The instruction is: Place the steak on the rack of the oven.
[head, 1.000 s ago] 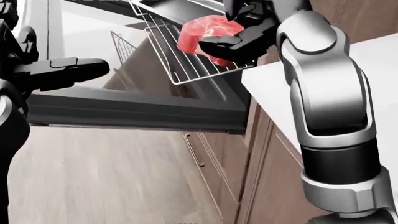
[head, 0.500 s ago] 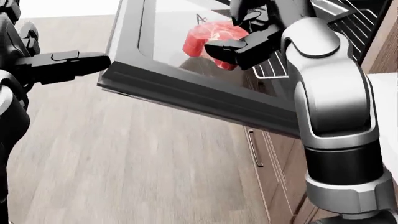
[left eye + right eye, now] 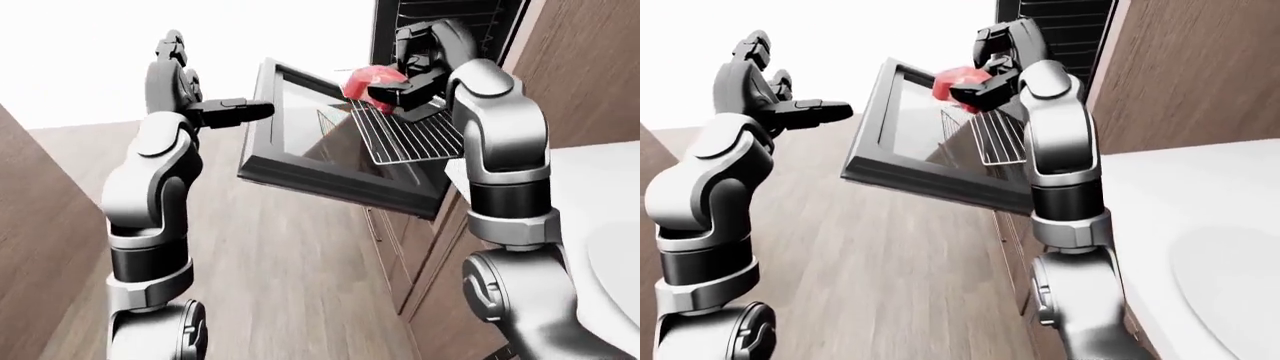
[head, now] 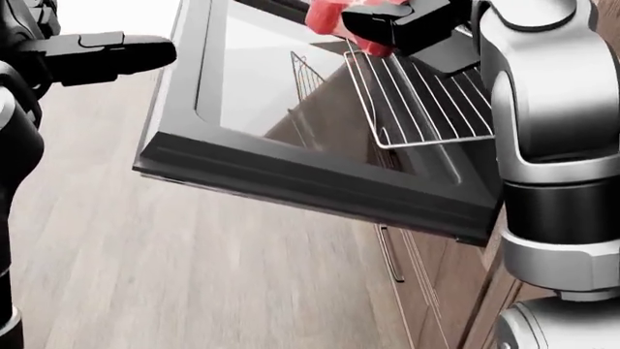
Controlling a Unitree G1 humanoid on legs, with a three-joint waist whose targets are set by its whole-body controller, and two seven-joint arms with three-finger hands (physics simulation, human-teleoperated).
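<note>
Open oven door (image 4: 291,174) below rack (image 4: 416,94); right hand (image 3: 415,71) grips steak (image 3: 370,81).

A kitchen: a built-in oven (image 3: 440,22) with its door (image 4: 291,138) dropped open, wooden cabinets (image 3: 590,67), and a white tabletop (image 3: 1200,225) lower right.

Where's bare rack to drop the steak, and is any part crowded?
The pulled-out oven rack is bare from its lower rim, over the open oven door, up to the right hand. It is crowded at the rack's top-left corner in the head view, where that hand grips the steak. The left hand stays left of the door, open.
</note>
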